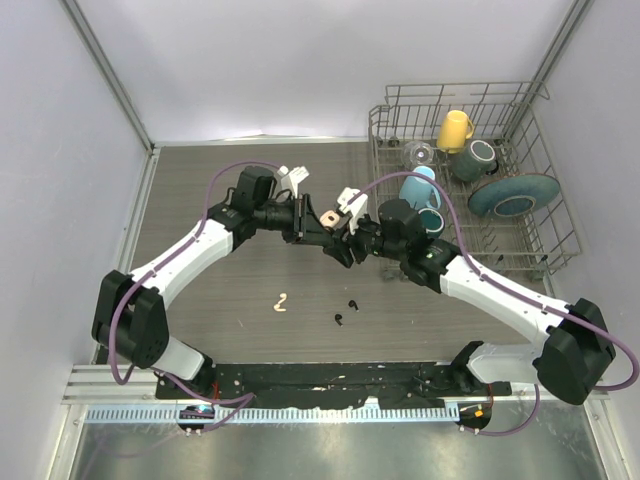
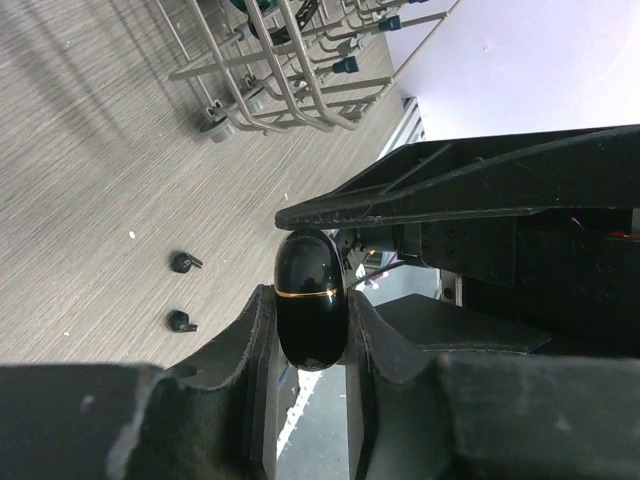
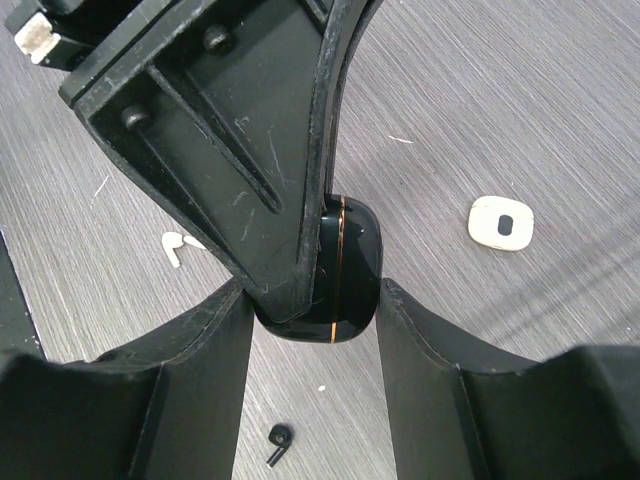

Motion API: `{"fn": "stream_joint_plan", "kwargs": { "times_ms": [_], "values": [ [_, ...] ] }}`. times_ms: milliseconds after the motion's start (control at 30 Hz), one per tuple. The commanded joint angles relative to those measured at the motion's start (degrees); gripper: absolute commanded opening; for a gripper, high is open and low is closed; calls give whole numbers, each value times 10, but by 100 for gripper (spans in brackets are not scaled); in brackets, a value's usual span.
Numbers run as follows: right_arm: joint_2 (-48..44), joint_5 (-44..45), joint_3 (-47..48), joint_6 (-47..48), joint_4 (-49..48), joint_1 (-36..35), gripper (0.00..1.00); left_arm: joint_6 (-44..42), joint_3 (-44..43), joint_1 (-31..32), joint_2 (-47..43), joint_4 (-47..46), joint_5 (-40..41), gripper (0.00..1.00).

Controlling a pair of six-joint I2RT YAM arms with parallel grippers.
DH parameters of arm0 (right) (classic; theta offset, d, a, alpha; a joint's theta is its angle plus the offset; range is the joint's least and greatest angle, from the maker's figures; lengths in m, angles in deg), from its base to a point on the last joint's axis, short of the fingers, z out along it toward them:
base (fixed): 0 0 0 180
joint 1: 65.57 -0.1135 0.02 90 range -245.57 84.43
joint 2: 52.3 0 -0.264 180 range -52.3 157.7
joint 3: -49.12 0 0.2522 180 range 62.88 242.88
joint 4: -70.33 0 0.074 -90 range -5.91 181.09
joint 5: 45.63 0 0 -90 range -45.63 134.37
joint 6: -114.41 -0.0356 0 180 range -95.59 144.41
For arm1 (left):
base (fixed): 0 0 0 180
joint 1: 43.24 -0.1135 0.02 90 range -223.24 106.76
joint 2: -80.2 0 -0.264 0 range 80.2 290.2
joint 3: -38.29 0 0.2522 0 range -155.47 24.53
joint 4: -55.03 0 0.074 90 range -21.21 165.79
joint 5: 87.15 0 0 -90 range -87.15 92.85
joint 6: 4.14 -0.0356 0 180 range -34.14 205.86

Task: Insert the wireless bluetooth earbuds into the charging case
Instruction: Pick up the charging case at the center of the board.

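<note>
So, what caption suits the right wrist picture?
The right claw and left claw pinch a black charging case above the table; white earbuds, one black earbud and a white case lie below.

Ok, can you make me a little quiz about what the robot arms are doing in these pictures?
1. Pick one: what does the left gripper pinch? A) a spoon B) the black charging case C) a white earbud
2. True or false: the black earbuds are already inside the case.
3. Fill the gap: the yellow mug sits in the dish ____.

Key: 1 B. 2 False, they lie on the table. 3 rack, the dish rack.
</note>
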Motion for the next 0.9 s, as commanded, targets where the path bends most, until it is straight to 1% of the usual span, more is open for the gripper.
{"fn": "stream_joint_plan", "kwargs": {
  "times_ms": [0,33,67,100,167,233,333,433,467,567,600,667,700,733,767,800,833,867],
  "values": [
    [-19,5,4,-19,-40,-2,17,-16,-21,3,1,-13,2,0],
    [-17,13,9,-28,-38,-2,25,-19,-21,4,1,-12,6,0],
    [-16,15,12,-47,-34,-2,47,-27,-21,4,0,-11,16,0],
    [-15,20,18,-59,-26,-2,54,-34,-22,4,-1,-3,23,0],
    [-12,31,32,-74,-19,-3,62,-45,-25,4,-8,5,41,0],
    [-9,47,53,-114,15,-2,69,-68,-28,4,-14,21,73,0],
    [-13,61,73,-151,42,-1,70,-103,-25,4,-33,30,124,0],
    [-28,56,85,-191,56,-1,71,-115,-12,4,-63,17,175,0],
    [-32,56,87,-207,58,1,73,-117,-6,4,-70,9,186,0],
    [-55,56,90,-266,56,8,74,-123,29,3,-111,-44,214,0],
    [-65,62,88,-280,54,11,74,-123,44,4,-136,-94,218,0],
    [-75,70,87,-322,54,21,78,-127,96,3,-165,-154,223,0],
    [-79,73,88,-342,54,27,78,-130,115,3,-192,-221,225,0],
    [-83,70,87,-360,55,34,79,-133,146,4,-204,-247,227,0],
    [-82,56,87,-409,55,60,80,-137,158,3,-213,-266,238,0],
    [-81,35,85,-433,51,76,80,-144,168,3,-224,-295,239,0],
    [-77,-25,83,-457,46,94,80,-150,182,3,-239,-303,242,0],
    [-74,-49,81,-510,38,125,81,-154,184,4,-245,-307,249,0]
  ]
}}
